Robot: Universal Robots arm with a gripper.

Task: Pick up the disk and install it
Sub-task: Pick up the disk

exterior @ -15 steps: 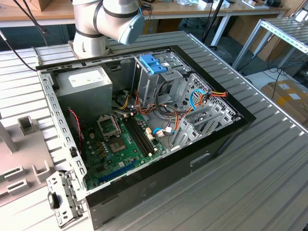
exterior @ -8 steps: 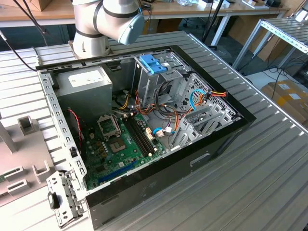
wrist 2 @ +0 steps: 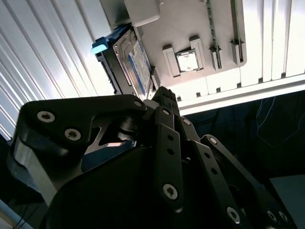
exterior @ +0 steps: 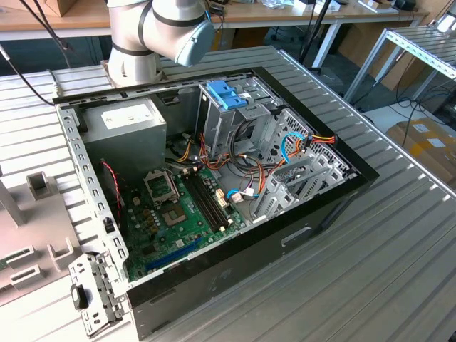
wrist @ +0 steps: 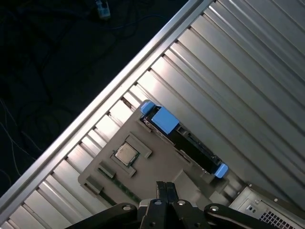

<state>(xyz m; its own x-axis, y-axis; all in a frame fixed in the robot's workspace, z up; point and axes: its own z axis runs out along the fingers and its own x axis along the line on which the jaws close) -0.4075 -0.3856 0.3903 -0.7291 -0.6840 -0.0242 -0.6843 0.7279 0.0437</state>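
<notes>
Jaws are hovering clenched and empty near the disk (wrist: pixel 190 143) (wrist 2: pixel 125 62) in both wrist views; the exterior view is showing the open computer case (exterior: pixel 299 236) instead.

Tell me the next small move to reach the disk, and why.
Probably shift the gripper across until it is over the disk: with fingers shut, it hangs above the grey fixture plate, beside the disk standing on edge, not touching it.

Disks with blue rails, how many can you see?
1. The disk stands on edge in the gray holder beside the computer case; more may be hidden inside the case.
</notes>
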